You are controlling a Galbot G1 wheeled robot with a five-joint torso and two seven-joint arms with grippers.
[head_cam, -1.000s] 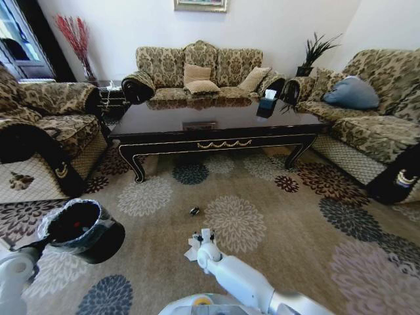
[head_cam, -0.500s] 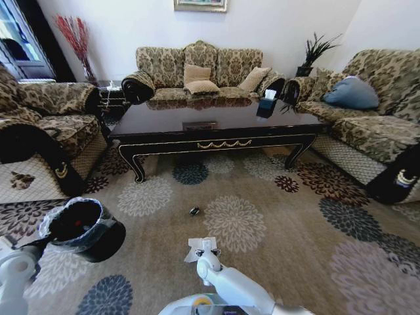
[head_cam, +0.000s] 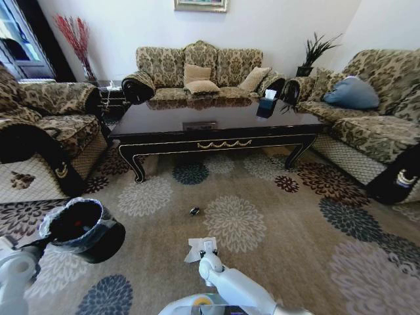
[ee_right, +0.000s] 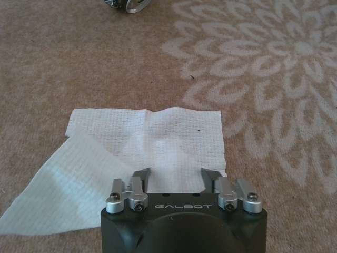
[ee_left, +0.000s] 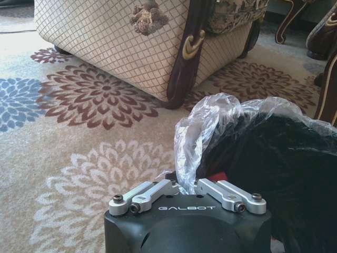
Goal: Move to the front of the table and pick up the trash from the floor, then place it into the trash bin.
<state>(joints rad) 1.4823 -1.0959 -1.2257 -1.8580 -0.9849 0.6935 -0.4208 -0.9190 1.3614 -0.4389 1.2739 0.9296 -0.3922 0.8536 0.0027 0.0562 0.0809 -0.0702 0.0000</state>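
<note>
A white paper tissue (head_cam: 199, 249) lies flat and unfolded on the patterned carpet (head_cam: 275, 216), directly in front of the robot and well short of the table (head_cam: 216, 128). In the right wrist view the tissue (ee_right: 142, 158) spreads under the right gripper (ee_right: 178, 176), whose fingers (ee_right: 141, 175) stand apart just above the sheet, with nothing between them; whether the tips touch the paper cannot be told. In the head view the right gripper (head_cam: 208, 250) sits over the tissue's near edge. A small dark round bit (head_cam: 194, 210) lies on the carpet beyond the tissue, between it and the table; the right wrist view shows it as a small metallic-looking piece (ee_right: 128, 5) farther off. To the robot's left, the trash bin (head_cam: 88, 230), black with a thin clear bag folded over its rim, is tilted and held off the carpet by the left arm. In the left wrist view the left gripper (ee_left: 187, 185) has its fingers (ee_left: 158, 188) closed on the bag-lined rim of the bin (ee_left: 263, 153). Patterned sofas (head_cam: 203, 72) surround the table.
</note>
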